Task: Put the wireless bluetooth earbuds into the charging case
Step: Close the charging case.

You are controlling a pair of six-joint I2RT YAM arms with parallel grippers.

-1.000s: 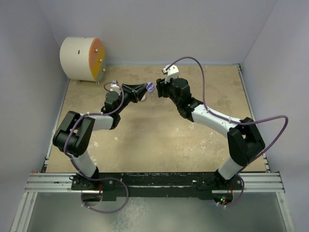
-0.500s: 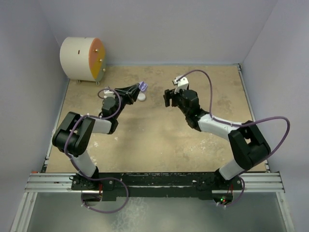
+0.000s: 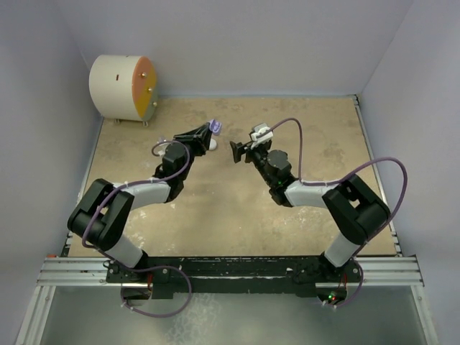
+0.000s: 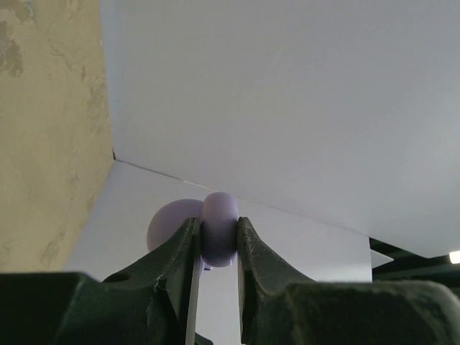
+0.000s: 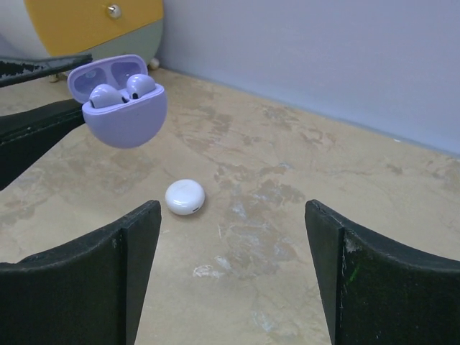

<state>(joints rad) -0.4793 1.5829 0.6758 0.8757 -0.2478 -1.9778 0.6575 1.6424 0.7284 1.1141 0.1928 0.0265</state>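
My left gripper (image 3: 208, 130) is shut on the lilac charging case (image 5: 123, 108) and holds it in the air above the table. Its lid stands open, and two lilac earbuds (image 5: 108, 95) sit in its wells. In the left wrist view the case (image 4: 219, 208) is pinched between the fingertips of the left gripper (image 4: 217, 241). A white round puck (image 5: 185, 196) lies on the table under the lilac case. My right gripper (image 5: 231, 215) is open and empty, a short way to the right of the case and facing it.
A big white drum with an orange face (image 3: 122, 88) stands in the far left corner. Grey walls close the table in at the back and on both sides. The sandy table top (image 3: 237, 208) stretches between the two arms.
The right gripper has opened wide and drawn back towards the near side. The left gripper has carried the case a little to the left.
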